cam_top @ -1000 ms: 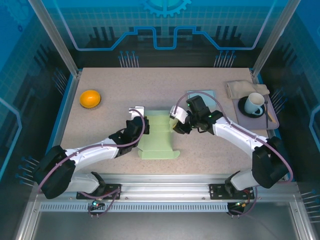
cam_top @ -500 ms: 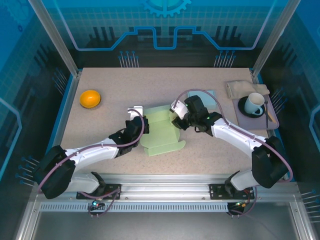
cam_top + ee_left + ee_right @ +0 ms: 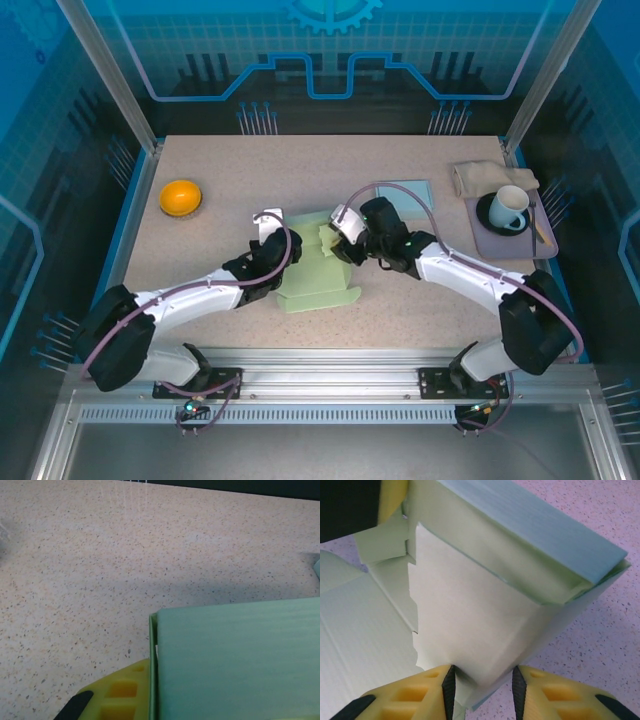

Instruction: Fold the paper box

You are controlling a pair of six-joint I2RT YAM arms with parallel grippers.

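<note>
A speckled beige bench seen from above. At its far left stands a round orange bowl, with only its orange inside showing. At the far right, a grey rectangular tray carries a dark round saucer with a light blue mug standing on it. What is in the mug cannot be told. A folded beige cloth lies over the tray's far corner, and a low pale blue box lies just left of the tray.

A pale green, partly folded paper box sits at the middle of the bench, between the two arms. Its long axis runs from the far side toward the near edge. A flat flap lies spread toward the near edge, and folded walls rise at the far end.

The left end effector is closed narrow at the box's left wall. One yellow pad lies against the wall's edge, and the other is hidden behind the panel. The right end effector is part open, with a folded flap at the box's far right corner between its two yellow pads.
</note>
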